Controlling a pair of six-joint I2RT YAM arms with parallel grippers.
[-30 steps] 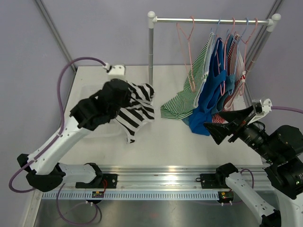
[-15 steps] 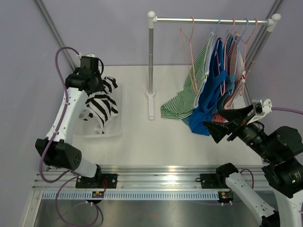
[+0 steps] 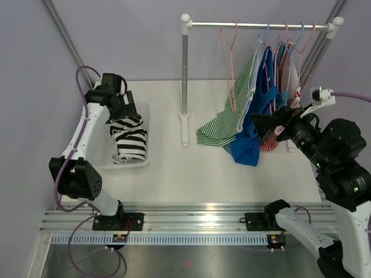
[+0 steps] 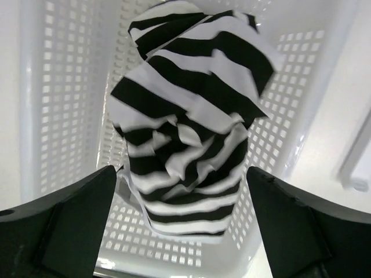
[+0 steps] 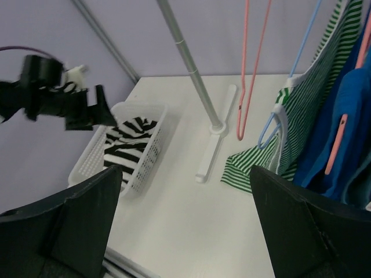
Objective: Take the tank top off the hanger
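The black-and-white striped tank top [image 3: 128,141] lies crumpled in a white perforated basket [image 3: 124,165] at the table's left. My left gripper [image 3: 123,110] hovers just above it, open, with nothing between its fingers; in the left wrist view the top [image 4: 191,121] lies below the spread jaws [image 4: 181,174]. An empty pink hanger [image 3: 228,63] hangs on the rack rail [image 3: 261,25]. My right gripper [image 3: 268,124] is open and empty beside the hanging clothes.
A green striped top [image 3: 229,121] and a blue top [image 3: 255,124] hang from the rail with several other garments and trail onto the table. The rack's post [image 3: 185,75] stands at mid-table. In the right wrist view a light blue hanger [image 5: 278,110] carries the green top.
My left arm swung the striped top left over the basket, opened, and the top dropped in. My right arm rose and moved up toward the hanging clothes.
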